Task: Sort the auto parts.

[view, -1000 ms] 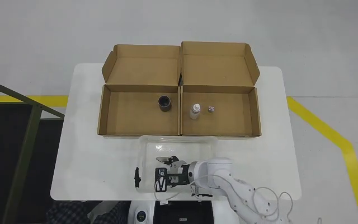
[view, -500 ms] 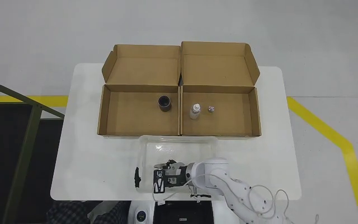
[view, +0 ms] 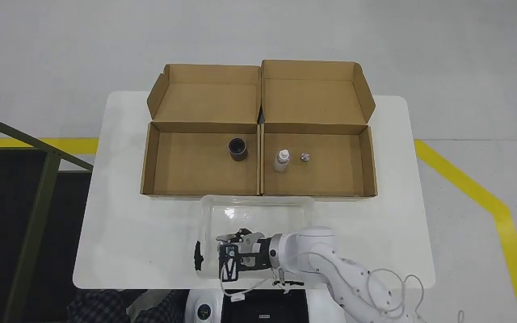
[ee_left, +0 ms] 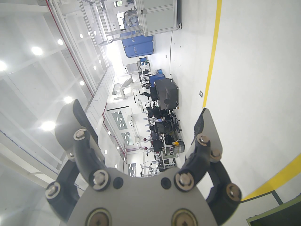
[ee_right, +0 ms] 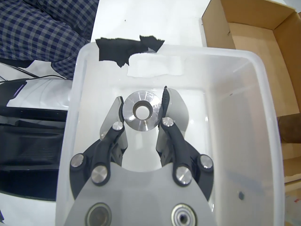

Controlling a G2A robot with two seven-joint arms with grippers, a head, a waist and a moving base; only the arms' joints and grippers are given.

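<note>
**Auto parts: three boxed, one ring gripped**

Mid-frame in the top view, a dark cylinder (view: 237, 148) sits in the left cardboard box (view: 186, 168). A white bottle-like part (view: 281, 159) and a small piece (view: 304, 157) sit in the right cardboard box (view: 343, 168). At lower centre, inside the clear bin (view: 258, 199), the right gripper (ee_right: 142, 97) pinches a metal ring (ee_right: 131, 118), seemingly the last to place. The left gripper (ee_left: 141, 109) gapes, holding nothing.

The metal ring (ee_right: 142, 111) is bright and machined, with fine radial tool marks; the plastic bin (ee_right: 235, 83) is smooth, glossy, translucent; the cardboard boxes (view: 186, 165) are matt brown
</note>
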